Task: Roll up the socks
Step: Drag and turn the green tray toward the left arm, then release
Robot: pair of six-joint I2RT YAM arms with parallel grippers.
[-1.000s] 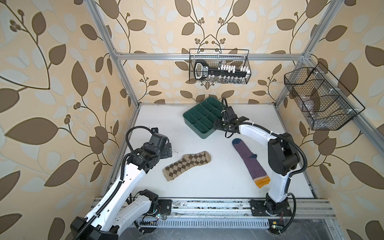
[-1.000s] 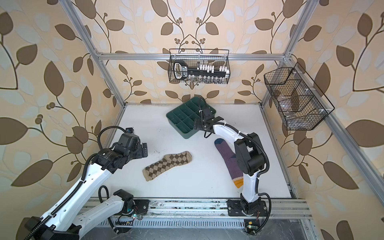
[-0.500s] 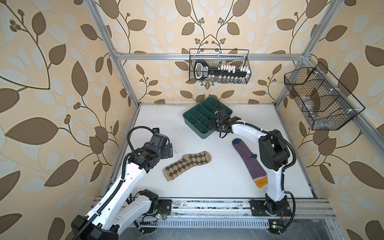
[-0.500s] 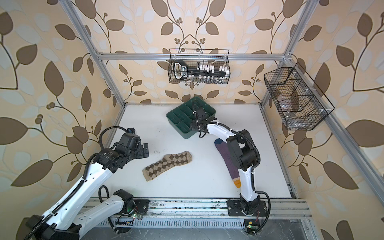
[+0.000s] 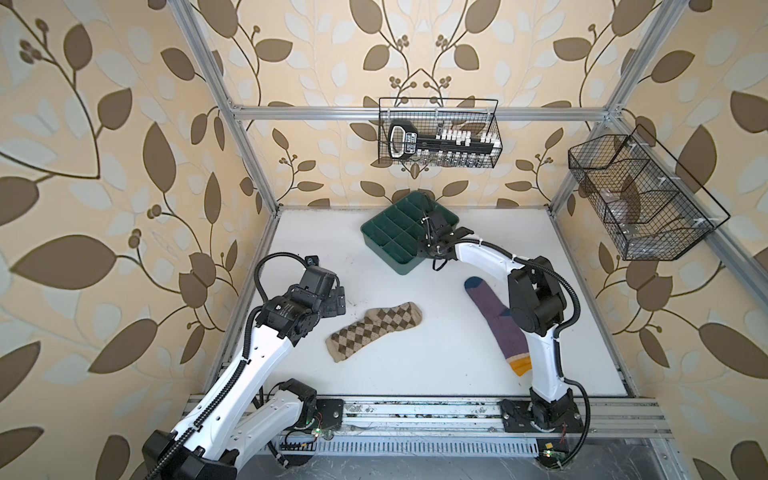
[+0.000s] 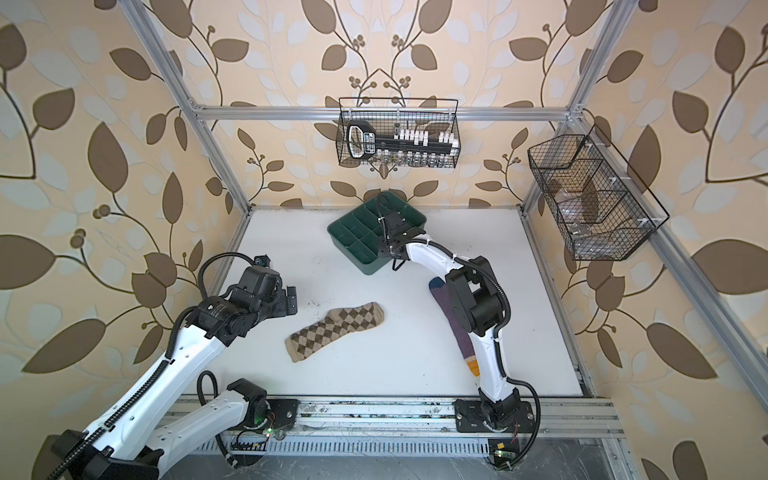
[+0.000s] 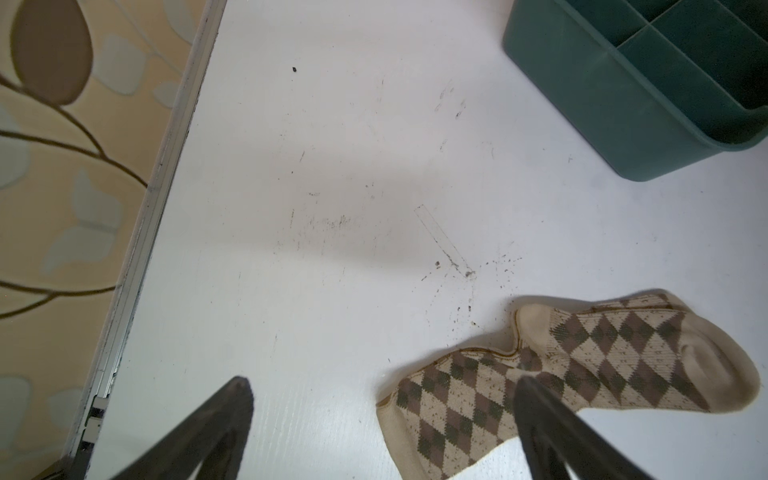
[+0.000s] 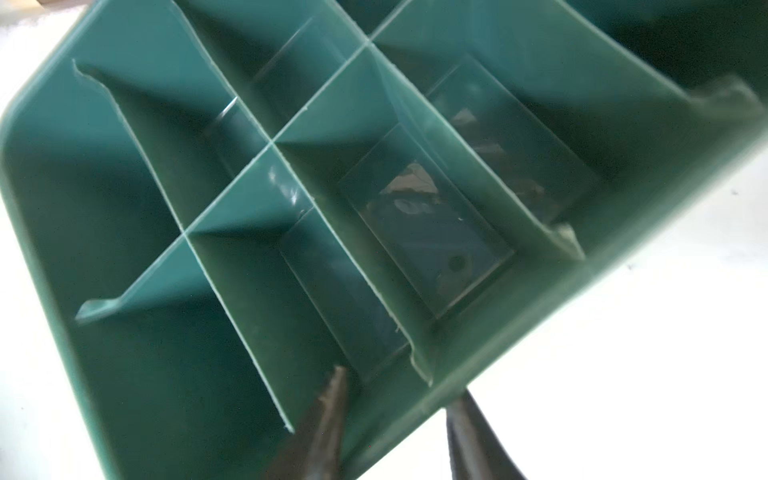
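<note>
Evidently the green tray's (image 5: 392,261) wall is straddled by the right pincer (image 8: 401,384) (a firm clamp cannot be told), presumably for shifting it aside. The tan sock (image 5: 374,332) is laid flat at lower centre, beside the wide-open left pincer (image 7: 382,380); the purple sock (image 5: 494,320) at lower right.
</note>
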